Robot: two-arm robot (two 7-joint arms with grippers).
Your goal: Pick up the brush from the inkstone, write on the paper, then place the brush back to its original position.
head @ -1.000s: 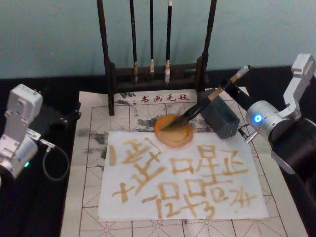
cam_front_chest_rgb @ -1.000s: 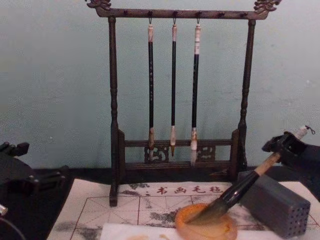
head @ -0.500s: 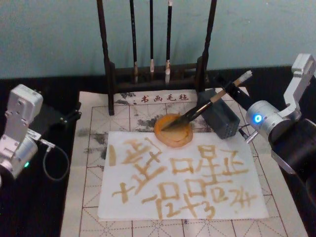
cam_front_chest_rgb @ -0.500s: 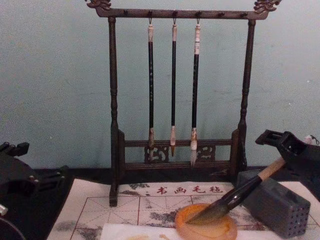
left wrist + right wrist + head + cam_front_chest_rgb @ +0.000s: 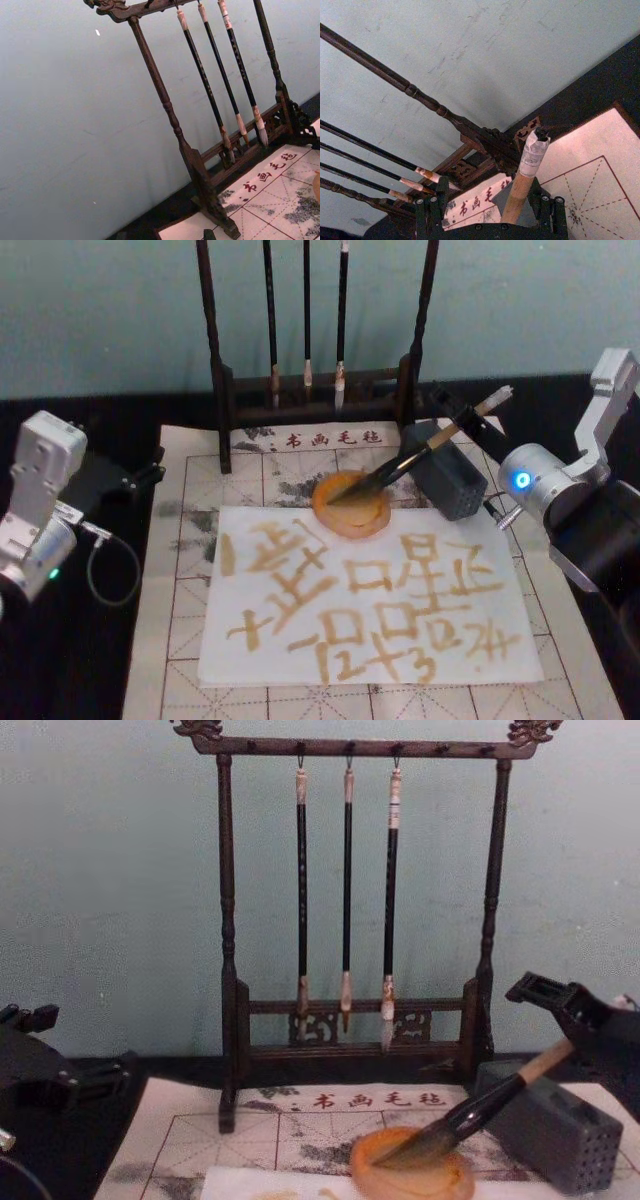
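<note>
While the brush is lying slanted with its dark bristle tip resting in the inkstone and its handle leaning across the top of the grey block, the right gripper is sitting at the handle's upper end, near the whitish taped tip. In the right wrist view the tan handle is running up between the two dark fingers, one standing on each side of it with gaps showing, so the jaws are looking parted around the handle; whether a pad is brushing the bamboo is hard to tell from here. The paper, lying just in front of the inkstone on the gridded mat, is already carrying rows of yellowish strokes, so I am judging the writing done and the brush set back in its place. What the coming move is turning on is the brush's long axis: it is pointing from the dish up and toward the robot's right, crosswise to the line of the right arm, so any withdrawal should be going back along the arm's line so as not to drag the handle sideways off the block. The left gripper is resting well apart at the mat's left edge, facing the brush rack.
</note>
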